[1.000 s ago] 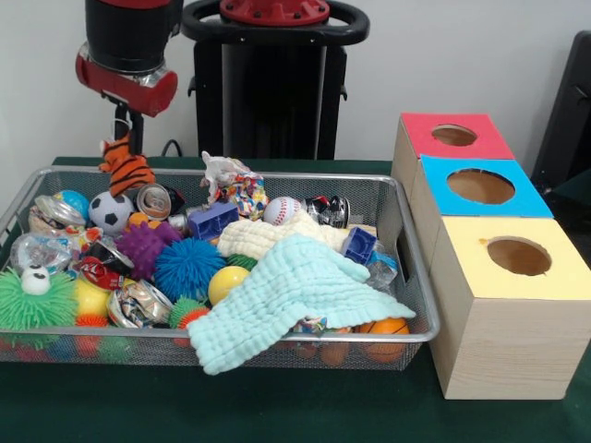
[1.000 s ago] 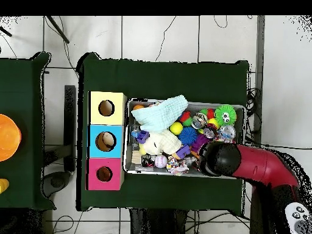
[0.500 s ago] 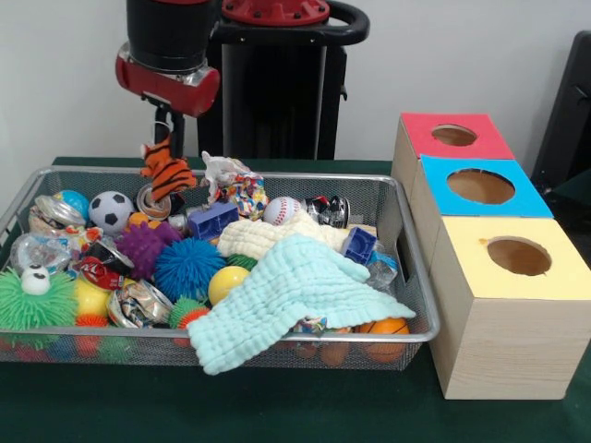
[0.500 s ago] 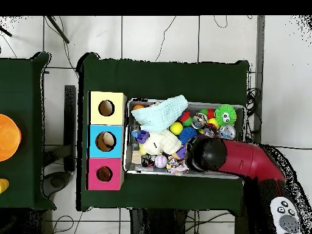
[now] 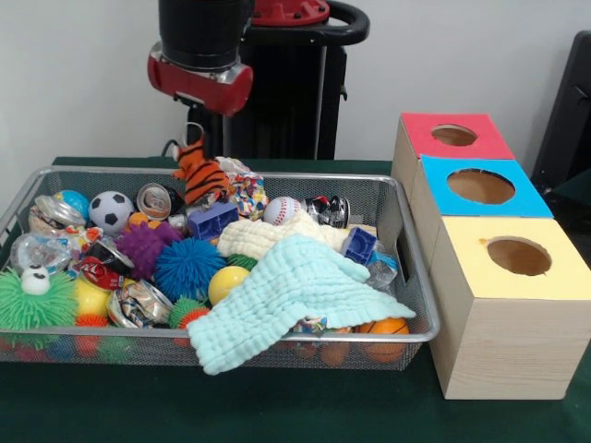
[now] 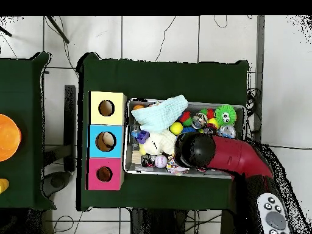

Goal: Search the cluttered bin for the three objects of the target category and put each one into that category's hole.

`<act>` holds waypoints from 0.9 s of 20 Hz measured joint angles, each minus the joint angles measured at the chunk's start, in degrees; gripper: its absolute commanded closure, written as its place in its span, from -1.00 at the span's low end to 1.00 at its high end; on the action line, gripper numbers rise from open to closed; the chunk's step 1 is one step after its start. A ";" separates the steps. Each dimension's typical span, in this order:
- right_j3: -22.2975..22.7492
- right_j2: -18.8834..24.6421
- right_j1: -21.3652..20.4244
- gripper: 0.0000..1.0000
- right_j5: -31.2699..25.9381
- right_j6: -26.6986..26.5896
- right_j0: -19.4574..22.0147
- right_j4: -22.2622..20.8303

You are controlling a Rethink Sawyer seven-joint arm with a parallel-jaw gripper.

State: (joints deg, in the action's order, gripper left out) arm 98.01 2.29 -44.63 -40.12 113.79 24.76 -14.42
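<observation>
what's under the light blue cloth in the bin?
The light blue cloth drapes over the bin's front rim. An orange ball peeks out beneath its right corner, and a cream cloth lies behind it. Whatever else it covers is hidden.

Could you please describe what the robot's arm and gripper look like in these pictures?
In the front view the arm ends in a thick black cylinder with a red collar edged by a silvery ring. Beneath it hangs a slim dark gripper. In the overhead view the arm is a rounded red link ending in a black cap.
</observation>
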 measured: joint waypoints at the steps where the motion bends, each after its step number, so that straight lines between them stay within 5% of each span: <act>1: 0.01 -0.24 -0.05 1.00 0.00 0.00 -0.81 0.26; 18: 0.05 -4.30 -3.76 1.00 -7.11 1.57 -13.28 12.21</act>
State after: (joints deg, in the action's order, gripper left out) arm 98.06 -2.01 -48.38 -47.23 115.37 11.48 -2.21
